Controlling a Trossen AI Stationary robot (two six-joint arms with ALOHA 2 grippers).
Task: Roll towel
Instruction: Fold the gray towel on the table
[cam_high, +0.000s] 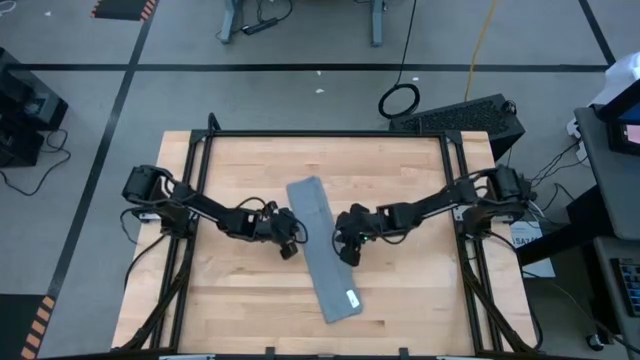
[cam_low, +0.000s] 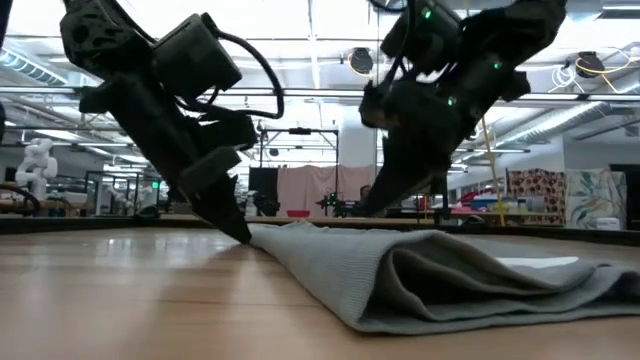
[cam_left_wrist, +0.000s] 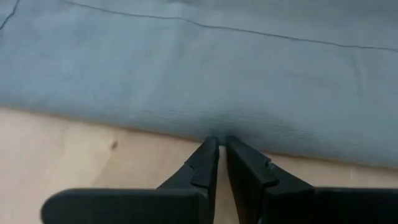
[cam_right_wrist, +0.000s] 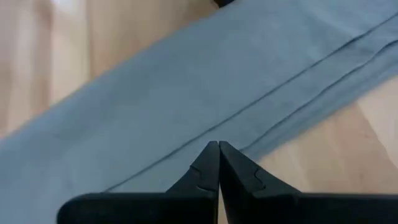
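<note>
My desk (cam_high: 230, 300) is a pale wooden top with a dark frame running round its edges. One thing lies directly on it: the towel (cam_high: 322, 250), a grey-blue cloth folded into a long narrow strip. It sits about midway between the left and right edges and runs from near the middle of the far half down toward the near edge, slanting a little to the right as it comes nearer. A small pale tag (cam_high: 352, 298) shows on its near end. Seen level across the wood, its folded layers bunch up softly at the near end (cam_low: 440, 280).
</note>
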